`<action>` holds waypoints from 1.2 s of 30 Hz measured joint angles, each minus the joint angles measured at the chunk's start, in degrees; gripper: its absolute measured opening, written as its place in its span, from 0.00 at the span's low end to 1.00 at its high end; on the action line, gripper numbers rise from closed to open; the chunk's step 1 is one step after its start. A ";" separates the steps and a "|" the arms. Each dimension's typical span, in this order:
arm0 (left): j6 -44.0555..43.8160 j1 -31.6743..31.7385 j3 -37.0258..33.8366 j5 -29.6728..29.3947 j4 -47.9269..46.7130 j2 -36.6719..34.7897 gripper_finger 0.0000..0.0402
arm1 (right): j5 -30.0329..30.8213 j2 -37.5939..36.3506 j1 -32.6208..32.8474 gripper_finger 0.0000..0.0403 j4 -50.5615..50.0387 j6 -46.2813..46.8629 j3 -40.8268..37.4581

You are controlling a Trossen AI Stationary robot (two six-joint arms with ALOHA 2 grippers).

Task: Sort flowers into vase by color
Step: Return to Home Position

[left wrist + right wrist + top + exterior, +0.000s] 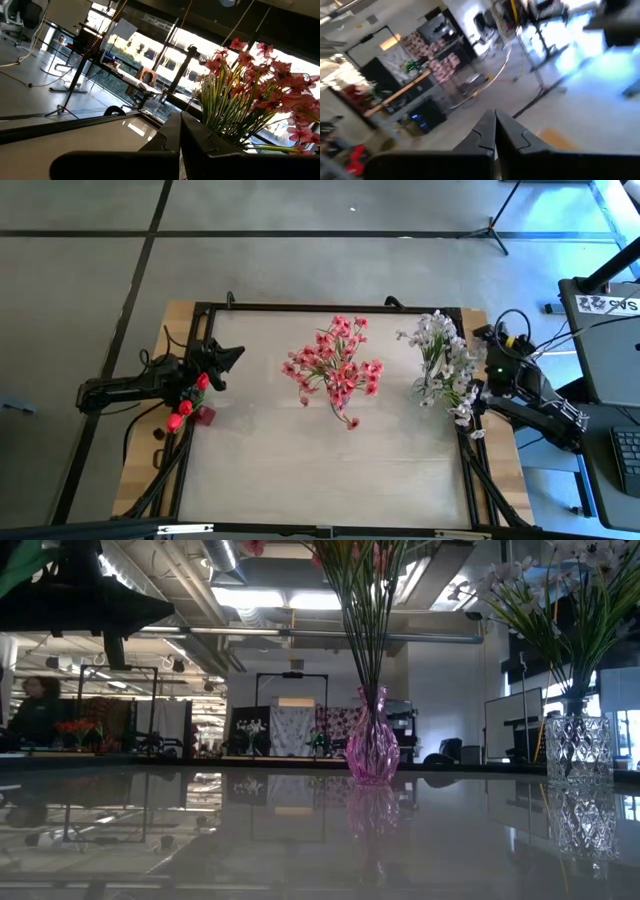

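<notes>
The pale table (300, 470) fills the middle of the high view, framed by dark rails (330, 307). The left arm (125, 390) lies along its left edge and the right arm (535, 405) along its right edge, both well apart from the middle.

The pink flowers (335, 370) make the biggest bunch, standing near the table's centre toward the far side. In the low view their green stems go down into a pink ribbed vase (372, 750). The white flowers (445, 365) stand at the right side, just beside the right arm, in a clear cut-glass vase (577, 752). The red flowers (188, 408), a few buds, sit at the left edge close against the left arm. They stand over what looks like a small red vase (207, 417), though it is too small to be sure.

The left gripper (181, 116) points across the table toward the pink bunch, its two fingers pressed together and holding nothing. The right gripper (494, 114) faces the room beyond the table, its fingers likewise closed on nothing.
</notes>
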 joint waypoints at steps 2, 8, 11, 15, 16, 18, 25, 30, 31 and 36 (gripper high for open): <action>0.00 -0.02 0.00 0.00 0.00 0.00 0.00 | -2.52 0.00 0.00 0.01 -0.09 5.34 -1.67; 0.00 0.00 0.00 0.00 0.00 0.00 0.00 | -5.68 0.28 0.00 0.01 0.98 26.25 -9.52; 0.00 -0.02 0.00 0.00 0.01 0.00 0.00 | -5.90 0.28 0.00 0.01 5.57 30.12 -11.96; 0.00 -0.01 0.00 0.01 0.00 0.00 0.00 | -5.70 0.28 0.00 0.01 9.81 35.35 -13.08; 0.00 0.00 0.00 0.00 0.00 0.00 0.00 | -5.69 0.28 0.00 0.01 10.43 36.64 -13.35; 0.00 -0.01 0.00 0.00 0.00 0.02 0.00 | -5.68 0.28 0.00 0.01 11.12 39.72 -13.62; 0.00 -0.02 0.00 0.00 0.00 0.02 0.00 | -6.93 0.32 0.00 0.01 24.85 31.71 -13.08; 0.00 0.00 0.00 0.00 0.00 0.02 0.00 | -4.11 0.33 0.00 0.01 40.62 3.32 -9.64; 0.00 0.00 0.00 0.00 0.00 0.00 0.00 | -2.67 0.33 0.00 0.01 42.51 -0.90 -8.67; 0.00 -0.01 0.00 0.00 0.00 0.01 0.00 | 3.94 0.31 0.00 0.01 42.83 -12.16 -5.56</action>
